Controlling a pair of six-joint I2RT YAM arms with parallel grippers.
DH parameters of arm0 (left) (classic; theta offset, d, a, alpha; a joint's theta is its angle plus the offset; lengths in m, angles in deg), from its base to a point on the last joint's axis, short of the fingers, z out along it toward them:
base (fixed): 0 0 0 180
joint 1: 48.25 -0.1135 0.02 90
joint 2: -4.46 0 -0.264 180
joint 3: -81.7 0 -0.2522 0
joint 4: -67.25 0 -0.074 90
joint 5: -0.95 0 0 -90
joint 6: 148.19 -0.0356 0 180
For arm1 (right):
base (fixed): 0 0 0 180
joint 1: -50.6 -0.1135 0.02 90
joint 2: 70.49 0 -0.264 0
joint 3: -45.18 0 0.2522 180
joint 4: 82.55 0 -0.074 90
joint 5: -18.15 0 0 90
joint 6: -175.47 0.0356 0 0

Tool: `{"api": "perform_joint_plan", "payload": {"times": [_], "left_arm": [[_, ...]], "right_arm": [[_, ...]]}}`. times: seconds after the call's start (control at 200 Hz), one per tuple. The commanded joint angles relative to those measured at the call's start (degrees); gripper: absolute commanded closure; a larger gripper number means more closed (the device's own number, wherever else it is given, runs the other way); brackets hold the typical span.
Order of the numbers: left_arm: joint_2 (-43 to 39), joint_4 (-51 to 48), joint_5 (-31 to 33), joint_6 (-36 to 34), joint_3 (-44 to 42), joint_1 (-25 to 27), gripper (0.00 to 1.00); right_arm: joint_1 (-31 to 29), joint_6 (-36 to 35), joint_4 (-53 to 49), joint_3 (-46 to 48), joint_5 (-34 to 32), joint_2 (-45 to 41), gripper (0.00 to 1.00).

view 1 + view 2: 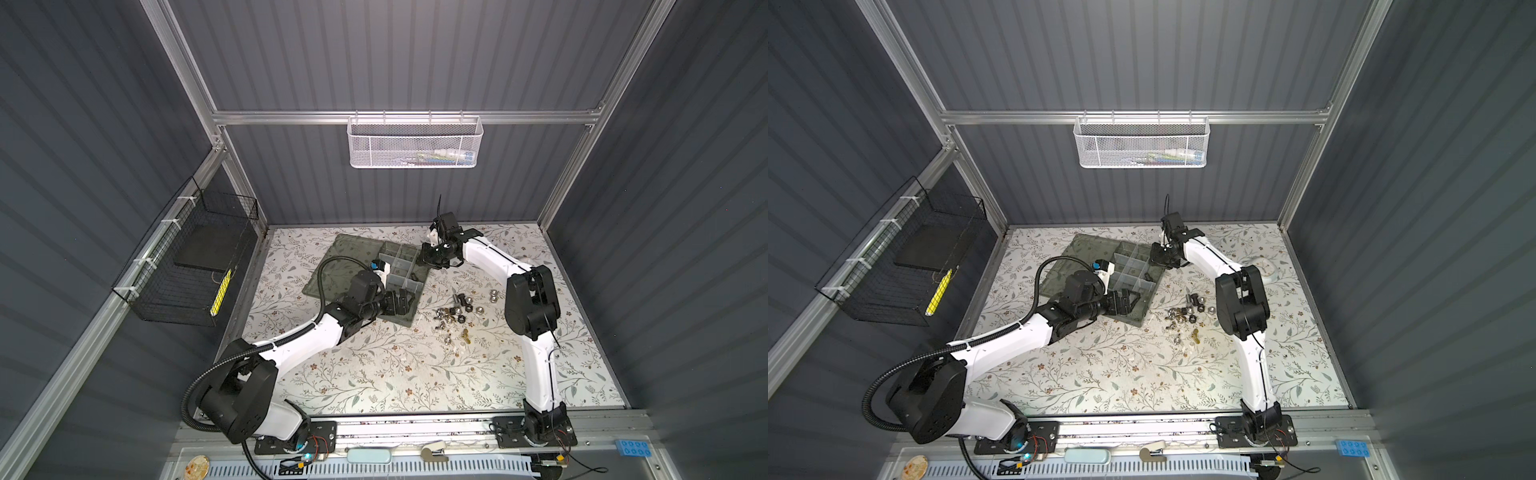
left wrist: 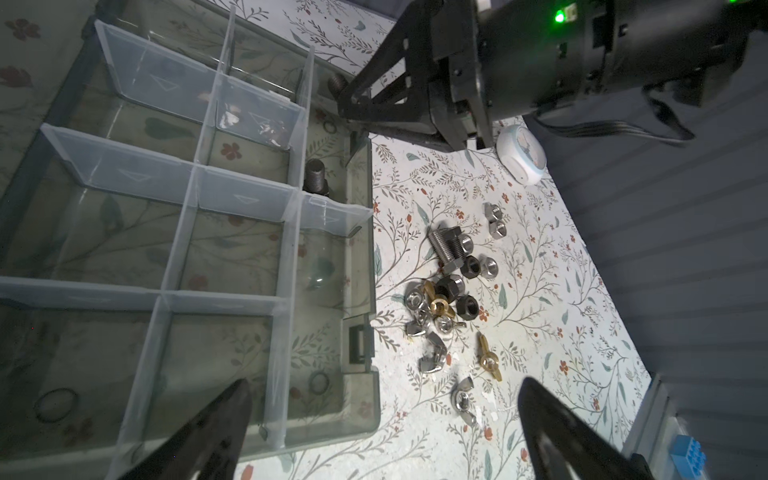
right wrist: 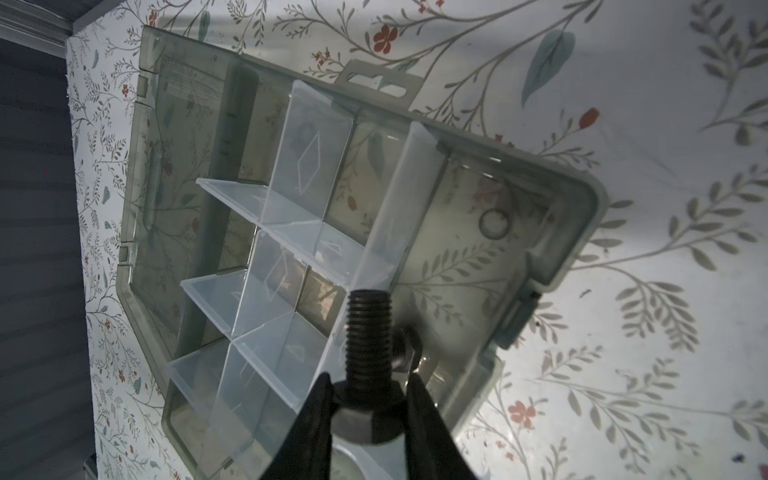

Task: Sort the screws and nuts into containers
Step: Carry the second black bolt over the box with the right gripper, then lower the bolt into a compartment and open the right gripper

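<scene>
My right gripper [image 3: 368,392] is shut on the head of a black screw [image 3: 369,332], shank pointing away, above the edge compartments of the grey-green organiser box [image 3: 582,232]. In both top views the right gripper [image 1: 428,257] [image 1: 1158,257] hangs at the box's far right side. Another screw [image 2: 316,176] lies in an edge compartment. My left gripper [image 2: 384,415] is open and empty over the box's near corner [image 1: 401,301]. Loose screws and nuts [image 1: 457,313] [image 1: 1183,313] lie piled on the floral table right of the box: a silver screw [image 2: 446,249], black nuts [image 2: 467,307], brass wing nuts [image 2: 488,357].
The box's flat lid [image 1: 349,257] lies open to the left. A round white object [image 1: 1264,266] sits behind the right arm. A white mesh basket [image 1: 415,143] hangs on the back wall and a black wire basket [image 1: 191,266] on the left wall.
</scene>
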Motion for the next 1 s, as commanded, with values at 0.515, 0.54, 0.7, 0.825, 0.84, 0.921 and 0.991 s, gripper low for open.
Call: {"api": "perform_joint_plan", "payload": {"times": [0.515, 0.54, 0.7, 0.825, 0.84, 0.921, 0.991], "left_arm": [[0.7, -9.4, -3.2, 1.1, 8.0, -0.3, 0.0], [0.8, -9.5, -3.5, 1.1, 8.3, -0.4, 0.0], [1.6, -10.2, -5.3, 2.5, 9.4, -0.3, 0.0], [2.3, -8.6, -8.2, 3.5, 9.4, 0.1, 0.0], [2.4, -8.5, -8.4, 3.6, 9.4, 0.2, 0.0], [3.4, -8.8, -8.8, 3.6, 10.3, 1.1, 0.0], [4.1, -8.8, -8.1, 3.0, 10.9, 2.6, 0.0]], "right_arm": [[-0.2, 0.5, -12.7, -7.4, -3.6, -2.2, 0.36], [-0.2, 0.4, -13.3, -6.9, -3.9, -3.2, 0.34], [-0.1, -1.0, -16.5, -2.1, -7.6, -9.4, 0.17], [0.0, -1.4, -15.3, 5.6, -12.0, -15.3, 0.01], [0.0, -1.2, -14.7, 7.0, -12.4, -16.0, 0.01], [0.5, -0.5, -11.1, 14.3, -12.8, -19.5, 0.01], [1.0, -0.3, -8.5, 20.6, -12.1, -21.8, 0.01]]}}
